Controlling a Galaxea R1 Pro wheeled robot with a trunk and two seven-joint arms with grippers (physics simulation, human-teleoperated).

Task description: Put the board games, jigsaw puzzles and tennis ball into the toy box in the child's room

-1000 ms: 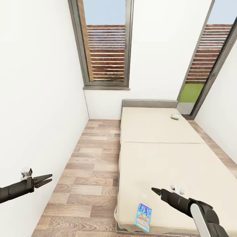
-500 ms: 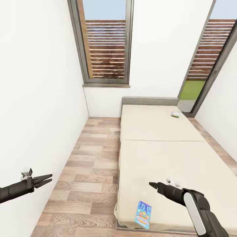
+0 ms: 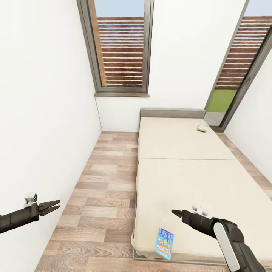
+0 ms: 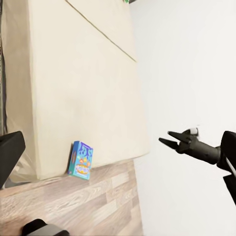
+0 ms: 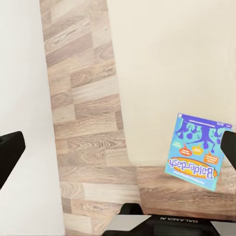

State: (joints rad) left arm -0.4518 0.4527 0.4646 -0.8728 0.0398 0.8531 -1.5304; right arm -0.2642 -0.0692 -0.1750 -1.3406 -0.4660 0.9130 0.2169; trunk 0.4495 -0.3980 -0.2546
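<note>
A: Shifted a touch across the whole head view since a second ago, so a move of the camera, not of the toys. Drawn in slightly too, the right gripper.

B: And the blue board game?

A: Lying at the near foot corner of the bed, right at the mattress edge, just beside the wood floor. Probably first to fetch, being nearest.

B: Held by anything?

A: No. Hovering over the mattress just beyond the game, apart from it, jaws spread wide. Likely readied for a grasp from above.

B: The other side?

A: Parked out over the floor by the white wall, the left gripper, jaws wide apart, empty. Seemingly kept clear of the reach.

B: More toys?

A: Far off near the headboard, by the bed's right edge: the green-white board game.
</note>
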